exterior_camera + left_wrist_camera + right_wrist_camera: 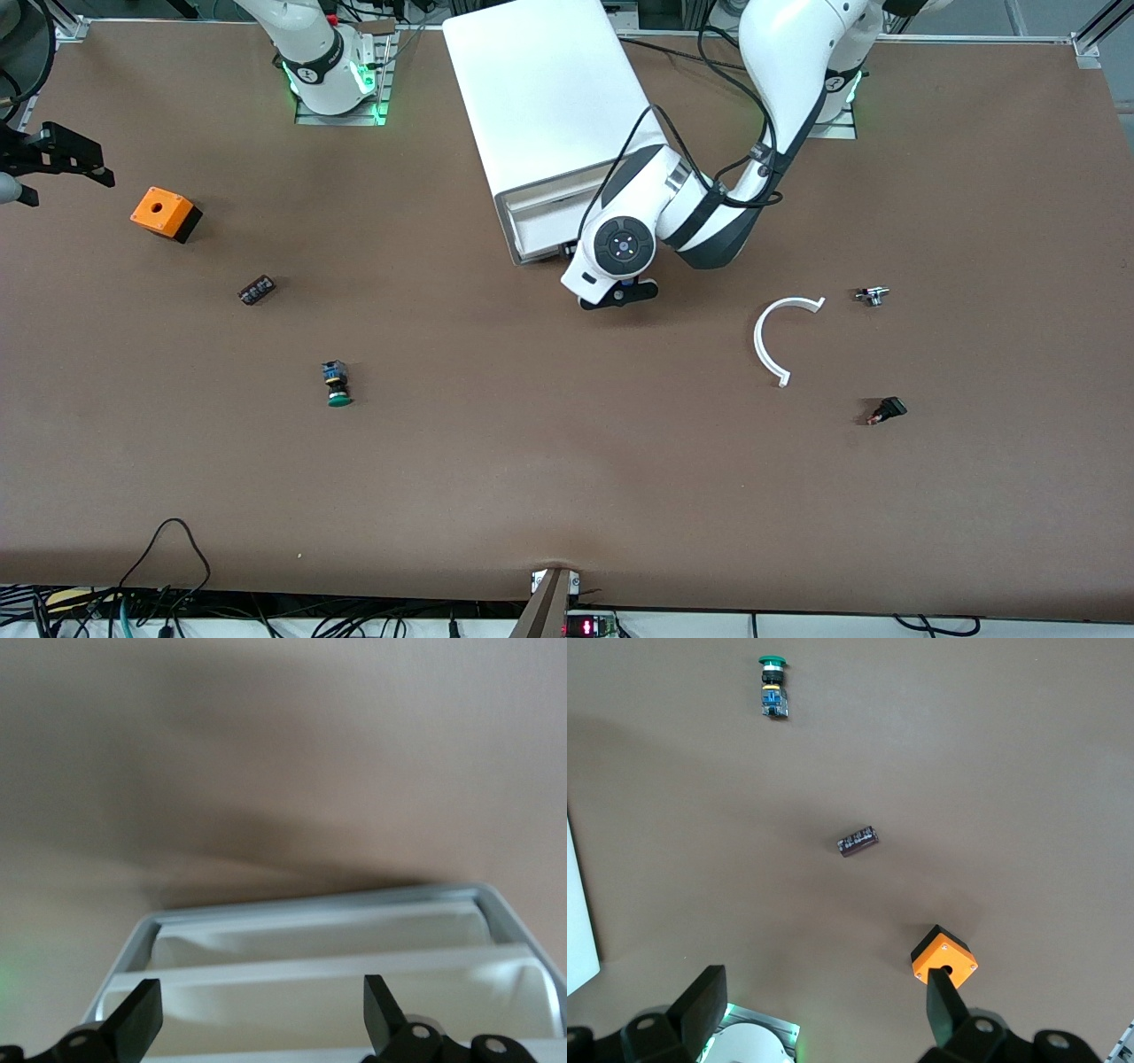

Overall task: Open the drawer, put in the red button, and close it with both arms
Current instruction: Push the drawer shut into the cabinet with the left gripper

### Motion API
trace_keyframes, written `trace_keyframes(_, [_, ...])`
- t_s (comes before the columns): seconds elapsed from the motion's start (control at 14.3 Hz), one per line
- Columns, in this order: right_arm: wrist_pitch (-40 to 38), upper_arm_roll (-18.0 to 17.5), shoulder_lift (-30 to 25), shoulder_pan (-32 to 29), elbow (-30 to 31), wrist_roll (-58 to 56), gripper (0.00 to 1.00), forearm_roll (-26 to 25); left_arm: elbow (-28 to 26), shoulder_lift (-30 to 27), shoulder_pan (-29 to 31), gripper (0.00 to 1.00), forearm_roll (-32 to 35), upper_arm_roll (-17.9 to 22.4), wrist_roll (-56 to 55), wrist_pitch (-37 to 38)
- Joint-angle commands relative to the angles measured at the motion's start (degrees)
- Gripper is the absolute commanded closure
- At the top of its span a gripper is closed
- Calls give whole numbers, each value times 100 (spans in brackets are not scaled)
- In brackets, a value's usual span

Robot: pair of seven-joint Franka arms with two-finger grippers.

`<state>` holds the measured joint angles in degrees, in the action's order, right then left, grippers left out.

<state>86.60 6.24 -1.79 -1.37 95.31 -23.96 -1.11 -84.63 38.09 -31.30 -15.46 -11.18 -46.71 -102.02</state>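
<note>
The white cabinet [545, 97] stands at the robots' edge of the table, its front toward the front camera. My left gripper [568, 252] is open right at that front. In the left wrist view the left gripper [261, 1003] frames the middle drawer [266, 1023], also seen in the front view [536, 226]; I cannot tell whether it is pulled out. The red button [887, 410], small and black with a red end, lies on the table toward the left arm's end. My right gripper [66, 182] [824, 992] is open and empty, up over the right arm's end.
An orange box [165, 213] [943, 958], a small dark part [256, 290] [858, 841] and a green-capped button [337, 384] [773, 687] lie toward the right arm's end. A white curved strip [767, 341] and a small metal part [873, 295] lie near the red button.
</note>
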Motion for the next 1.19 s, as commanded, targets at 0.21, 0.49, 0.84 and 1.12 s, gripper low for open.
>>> trace_keyframes(0.21, [-3, -26, 29, -65, -108, -47, 0, 23, -1, 93, 159, 0, -642, -69, 602, 235])
trace_keyframes(0.49, [-3, -26, 117, -56, -144, -117, 0, -21, 16, 84, 177, 0, -642, -69, 593, 358])
trace_keyframes(0.84, [6, -53, 126, -47, -153, -109, 0, -30, 69, 23, 353, 0, -634, -77, 593, 446])
trace_keyframes(1.12, [14, -53, 170, -47, -153, -109, 0, -12, 87, 14, 379, 0, -634, -69, 619, 666])
